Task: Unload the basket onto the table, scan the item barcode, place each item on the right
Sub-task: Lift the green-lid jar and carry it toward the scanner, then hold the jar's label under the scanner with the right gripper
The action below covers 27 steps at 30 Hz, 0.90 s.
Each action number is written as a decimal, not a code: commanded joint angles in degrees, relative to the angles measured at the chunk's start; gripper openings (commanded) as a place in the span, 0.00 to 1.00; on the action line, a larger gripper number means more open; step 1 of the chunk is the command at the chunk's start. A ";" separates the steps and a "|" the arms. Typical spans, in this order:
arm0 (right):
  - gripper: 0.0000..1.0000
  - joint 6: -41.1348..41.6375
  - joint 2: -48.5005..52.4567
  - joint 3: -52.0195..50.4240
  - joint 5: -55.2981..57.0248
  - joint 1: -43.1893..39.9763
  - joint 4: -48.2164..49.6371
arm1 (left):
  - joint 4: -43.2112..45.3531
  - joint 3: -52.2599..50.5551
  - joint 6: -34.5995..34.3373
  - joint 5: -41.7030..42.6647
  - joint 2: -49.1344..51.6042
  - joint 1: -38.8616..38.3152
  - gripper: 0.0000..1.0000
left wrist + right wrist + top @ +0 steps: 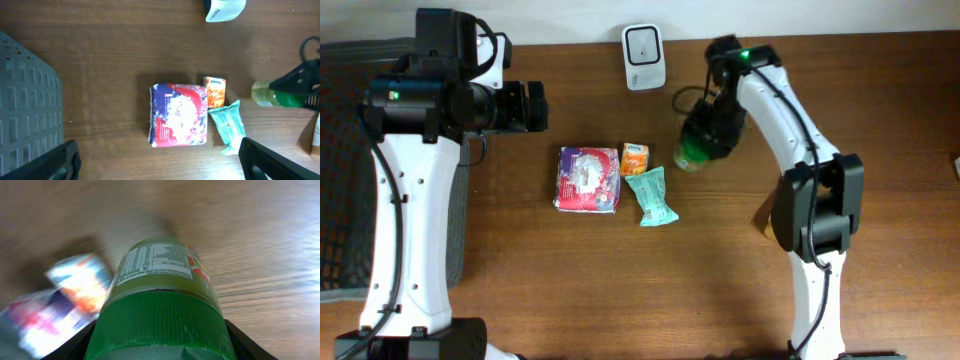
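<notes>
Overhead view: the bottle [692, 152] was held off the table [720, 280], below and to the right of the white scanner [644, 43], with the right gripper [705, 135] positioned over it. In the right wrist view the fingers [75, 347] were pressed against both sides of the green cap, so the jaws were partly closed and gripping the bottle. The left gripper [535, 105] was held fully spread above the table and nothing was grasped in it. Three packets were laid left of the bottle: a red-and-blue pack [587, 180], an orange tissue pack [634, 158] and a teal wrapper [652, 196].
</notes>
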 commanded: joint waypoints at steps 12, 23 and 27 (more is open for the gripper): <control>0.56 -9.70 -0.94 3.80 -55.67 -5.18 0.00 | -0.04 0.07 0.50 0.81 -0.90 0.15 0.99; 0.56 -9.25 -0.94 3.80 -66.77 -6.08 1.95 | -0.04 0.07 0.50 0.81 -0.90 0.15 0.99; 0.57 -9.27 -0.94 3.80 -66.49 -6.08 1.97 | -0.04 0.07 0.50 0.79 -0.90 0.15 0.99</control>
